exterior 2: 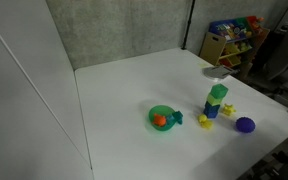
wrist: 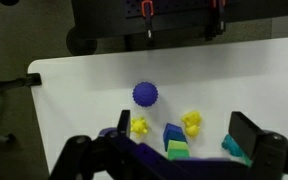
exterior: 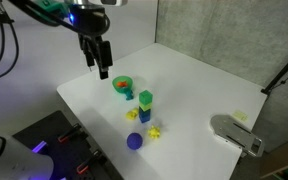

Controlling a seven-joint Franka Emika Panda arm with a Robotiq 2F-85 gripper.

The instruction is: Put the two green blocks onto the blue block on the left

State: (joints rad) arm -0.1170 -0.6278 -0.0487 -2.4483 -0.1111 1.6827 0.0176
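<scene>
In both exterior views, the two green blocks (exterior: 145, 98) (exterior 2: 217, 96) stand stacked on the blue block (exterior: 145, 116) (exterior 2: 211, 113) near the middle of the white table. In the wrist view the blue block (wrist: 172, 131) and a green block (wrist: 178, 150) show low between my fingers. My gripper (exterior: 98, 62) (wrist: 184, 126) is open and empty. It hangs well above the table, up and to the left of the stack and apart from it. The gripper is out of view in the exterior view that looks across the table.
A green bowl (exterior: 122, 86) (exterior 2: 162, 117) holding an orange piece sits beside the stack. A dark blue ball (exterior: 134, 141) (exterior 2: 245, 125) (wrist: 145, 94) and two small yellow pieces (exterior: 155, 131) (wrist: 140, 127) lie near it. A grey-white object (exterior: 236, 135) lies toward a table edge.
</scene>
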